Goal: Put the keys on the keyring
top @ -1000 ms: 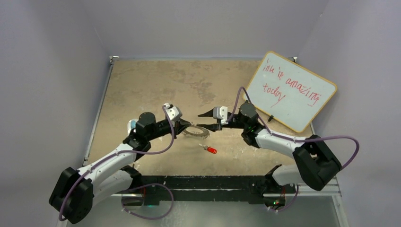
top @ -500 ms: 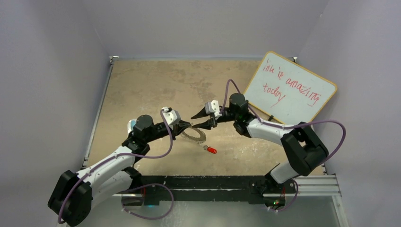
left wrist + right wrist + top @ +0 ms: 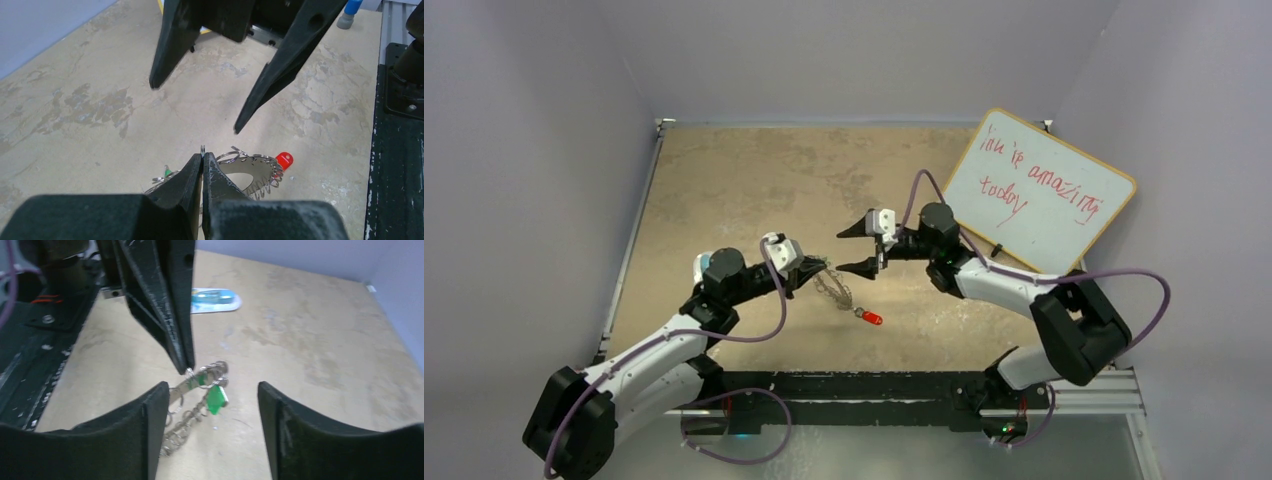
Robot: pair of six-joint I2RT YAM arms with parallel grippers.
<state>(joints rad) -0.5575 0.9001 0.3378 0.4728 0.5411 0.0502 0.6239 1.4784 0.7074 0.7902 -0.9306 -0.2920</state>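
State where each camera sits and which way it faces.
Top: above and behind the bases, looking down at the table; both arms show.
Left wrist: on the left arm, facing the right tool over the keyring; own shut left tool shows.
Right wrist: on the right arm, facing the left tool; own fingers show.
Wrist views share keyring and green key.

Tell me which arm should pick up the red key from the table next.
Right, probably. The right hand is open and empty near the red key, while the left hand is shut on the raised keyring.
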